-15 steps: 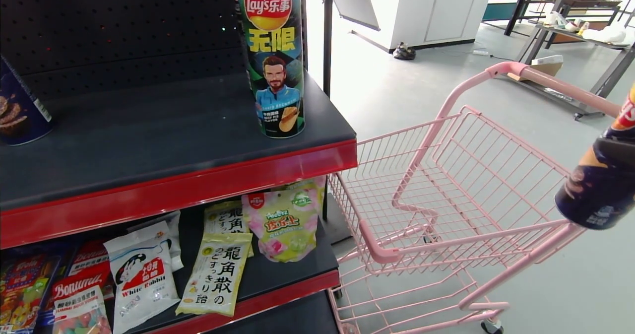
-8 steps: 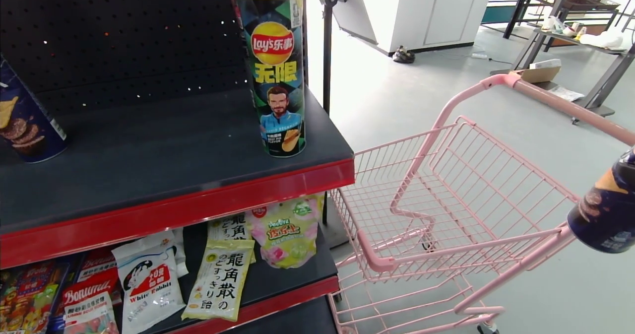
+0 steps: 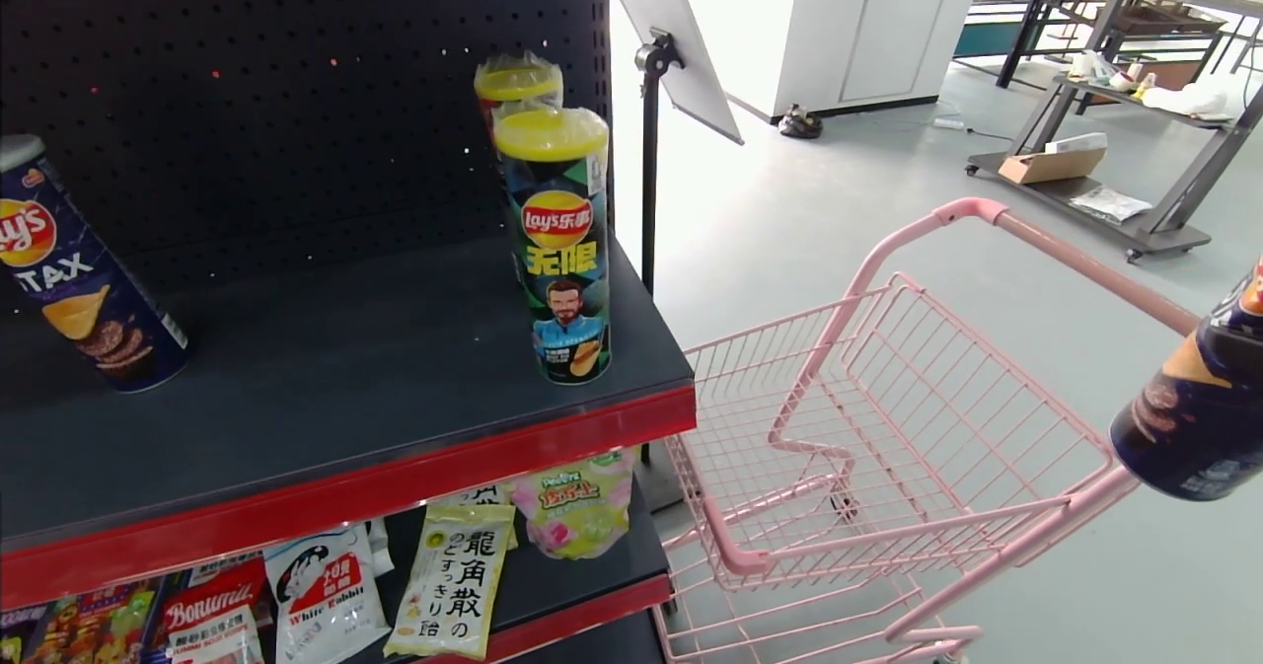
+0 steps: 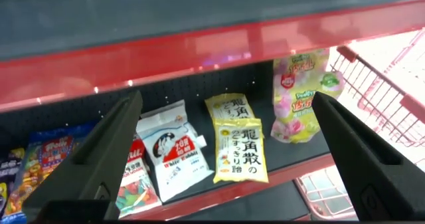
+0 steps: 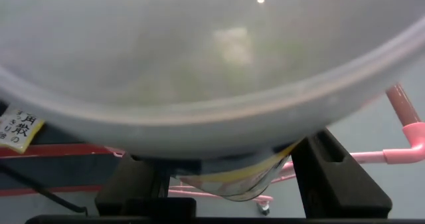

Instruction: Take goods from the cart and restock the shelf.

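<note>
Two grippers, one loaded. Left gripper: fingers spread wide with nothing between them, facing the lower shelf board beneath the red front lip of the upper board. Lying on that lower board, left to right: white snack bag, flat yellow candy bag, green-and-pink pouch. The pouch is nearest the board's right end, close to the cart wire.

Head view, left to right. Dark blue cylindrical chip can stands upright at the left edge of the dark upper shelf board, near the black pegboard back panel. Green-and-black chip can with yellow plastic lid stands upright at the board's front right corner, just behind the red lip. Second yellow-lidded can stands directly behind it, mostly hidden. Pink wire shopping cart stands on the grey floor just beside the shelf's right end.

Held dark blue chip can is at the far right, tilted and in the air by the cart's right rim, well apart from the shelf. Right gripper: fingers pressed on either side of this can. Its clear plastic lid sits close against the right wrist camera.
</note>
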{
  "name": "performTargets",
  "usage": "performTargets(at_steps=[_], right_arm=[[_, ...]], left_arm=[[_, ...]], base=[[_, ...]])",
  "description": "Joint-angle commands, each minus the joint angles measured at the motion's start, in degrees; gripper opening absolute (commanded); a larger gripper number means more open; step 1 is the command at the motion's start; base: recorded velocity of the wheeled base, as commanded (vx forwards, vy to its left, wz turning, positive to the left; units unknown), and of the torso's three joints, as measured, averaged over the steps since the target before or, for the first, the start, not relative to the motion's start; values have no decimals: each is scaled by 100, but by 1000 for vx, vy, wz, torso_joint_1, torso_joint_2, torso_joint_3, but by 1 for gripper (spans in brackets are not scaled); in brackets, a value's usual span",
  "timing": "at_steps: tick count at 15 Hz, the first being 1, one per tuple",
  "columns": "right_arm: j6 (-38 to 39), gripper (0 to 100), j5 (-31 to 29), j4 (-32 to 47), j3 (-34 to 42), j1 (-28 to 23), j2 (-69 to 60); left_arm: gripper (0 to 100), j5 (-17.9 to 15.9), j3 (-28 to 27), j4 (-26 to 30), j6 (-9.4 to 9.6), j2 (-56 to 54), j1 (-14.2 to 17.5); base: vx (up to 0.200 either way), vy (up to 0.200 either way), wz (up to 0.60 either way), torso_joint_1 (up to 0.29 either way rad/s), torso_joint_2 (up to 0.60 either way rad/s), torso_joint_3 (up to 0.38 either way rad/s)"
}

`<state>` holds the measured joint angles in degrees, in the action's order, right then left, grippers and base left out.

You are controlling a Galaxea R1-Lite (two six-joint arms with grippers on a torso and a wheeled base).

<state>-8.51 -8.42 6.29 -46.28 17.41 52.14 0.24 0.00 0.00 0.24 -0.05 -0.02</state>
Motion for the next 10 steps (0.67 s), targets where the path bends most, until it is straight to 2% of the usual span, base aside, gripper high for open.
performTargets(at_steps=[1, 5, 10], right_arm=[[-2, 0, -1, 4, -4, 8, 86], [-63, 0, -10, -5, 40, 8, 121], [-204, 0, -10, -5, 84, -1, 112]], left_arm=[[100, 2, 0, 0, -7, 5, -6], [100, 2, 0, 0, 2, 5, 2], [100, 2, 0, 0, 2, 5, 2]], base=[[0, 0, 0, 232, -623, -383], [0, 0, 0, 174, -439, -281], [0, 0, 0, 25, -62, -34]])
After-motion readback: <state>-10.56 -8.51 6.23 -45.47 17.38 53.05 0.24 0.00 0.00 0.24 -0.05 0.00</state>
